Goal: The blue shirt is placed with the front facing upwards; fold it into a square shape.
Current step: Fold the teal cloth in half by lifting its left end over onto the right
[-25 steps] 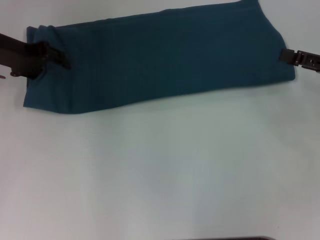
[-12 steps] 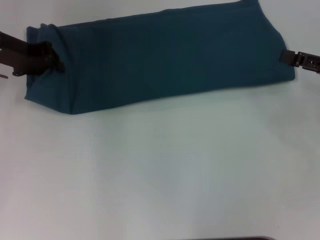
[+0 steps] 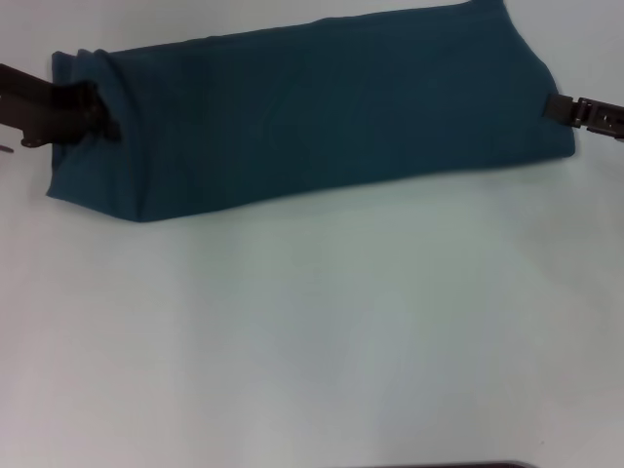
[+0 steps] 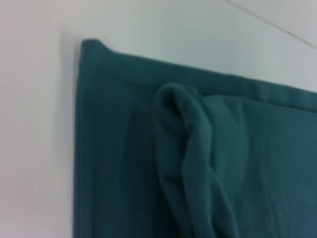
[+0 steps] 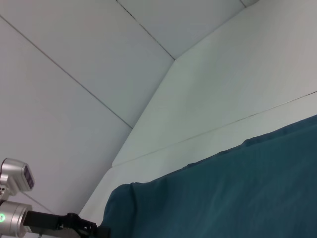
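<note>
The shirt (image 3: 312, 112) lies as a long folded band across the upper part of the head view, on the white table (image 3: 312, 331). Its long axis runs from the left edge of the frame to the right, with the right end a little higher. No letters or collar are visible; only plain cloth shows.

The left gripper (image 3: 102, 119) is at the upper left of the frame, right at the left end of the band, and its tips lie on the cloth there. The cloth is bunched up around it, and the left wrist view shows a raised fold of shirt (image 4: 198, 148), so I judge that it is pinching this end. The right gripper (image 3: 554, 109) is at the right edge of the frame and hovers above the right end of the band. How wide its jaws are I cannot tell.

Each arm is at its own end, so the next fold must probably bring one short end over toward the other.
</note>
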